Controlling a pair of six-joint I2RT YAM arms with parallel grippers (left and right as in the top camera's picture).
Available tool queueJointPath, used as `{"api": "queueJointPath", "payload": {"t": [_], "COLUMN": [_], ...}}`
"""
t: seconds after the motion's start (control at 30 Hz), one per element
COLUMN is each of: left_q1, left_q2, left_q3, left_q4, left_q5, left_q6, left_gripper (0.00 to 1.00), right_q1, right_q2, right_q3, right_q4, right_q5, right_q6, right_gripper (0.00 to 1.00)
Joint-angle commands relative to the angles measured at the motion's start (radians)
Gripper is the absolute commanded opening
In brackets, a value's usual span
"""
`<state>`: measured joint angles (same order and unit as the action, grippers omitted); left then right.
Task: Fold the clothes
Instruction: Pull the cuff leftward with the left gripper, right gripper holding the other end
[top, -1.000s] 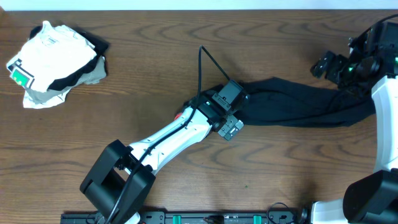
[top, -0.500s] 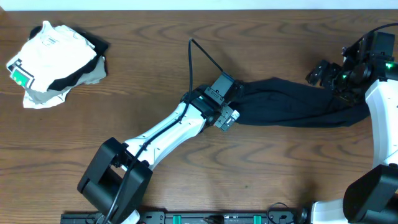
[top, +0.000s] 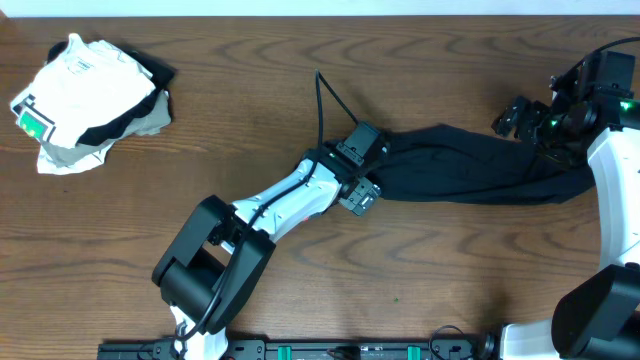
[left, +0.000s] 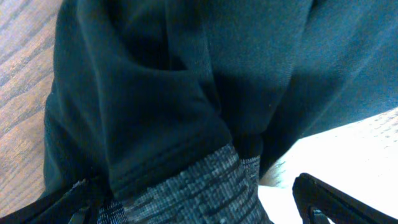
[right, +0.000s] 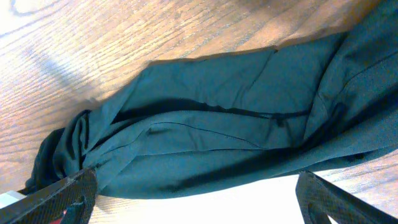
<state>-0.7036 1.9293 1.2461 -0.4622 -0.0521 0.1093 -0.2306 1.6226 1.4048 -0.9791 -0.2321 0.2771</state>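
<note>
The clothes (top: 470, 165), a black garment, lie stretched out across the right half of the table. The left end is bunched, and a grey waistband (left: 186, 193) shows there. My left gripper (top: 368, 178) sits at that left end. In the left wrist view it (left: 193, 190) is open, with the waistband lying between its wide-set fingers (left: 329, 199). My right gripper (top: 512, 114) hovers over the garment's right end. In the right wrist view it (right: 196, 186) is open above the fabric (right: 217, 124), holding nothing.
A pile with a white garment bearing a green tag (top: 85, 95) and a beige cloth (top: 152, 120) sits at the far left corner. A black cable (top: 330, 95) loops up from the left wrist. The wooden table (top: 250, 70) surrounds the clothes.
The left arm's elbow has swung right, with its gripper staying at the garment's left end. The right gripper shifted slightly left a second ago and has held still since.
</note>
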Motion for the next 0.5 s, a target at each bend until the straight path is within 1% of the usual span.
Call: {"api": "queueJointPath", "payload": {"t": [0.0, 0.17, 0.27, 0.47], "left_q1": [0.008, 0.008, 0.008, 0.008], "left_q2": [-0.008, -0.025, -0.039, -0.054], "left_q3": [0.013, 0.013, 0.013, 0.013], "left_q4": [0.004, 0.003, 0.004, 0.005], "left_q5": [-0.015, -0.072, -0.073, -0.09], "left_q6": [0.01, 0.01, 0.01, 0.01], "left_gripper": [0.98, 1.0, 0.8, 0.58], "right_q1": [0.015, 0.015, 0.015, 0.015], "right_q2": [-0.001, -0.001, -0.001, -0.001], "right_q3": [-0.005, -0.005, -0.005, -0.005], "right_q4": [0.003, 0.003, 0.003, 0.003], "right_q5": [0.0, 0.0, 0.0, 0.0], "right_q6": [-0.005, -0.005, -0.005, -0.005], "right_gripper": [0.99, 0.99, 0.99, 0.99]}}
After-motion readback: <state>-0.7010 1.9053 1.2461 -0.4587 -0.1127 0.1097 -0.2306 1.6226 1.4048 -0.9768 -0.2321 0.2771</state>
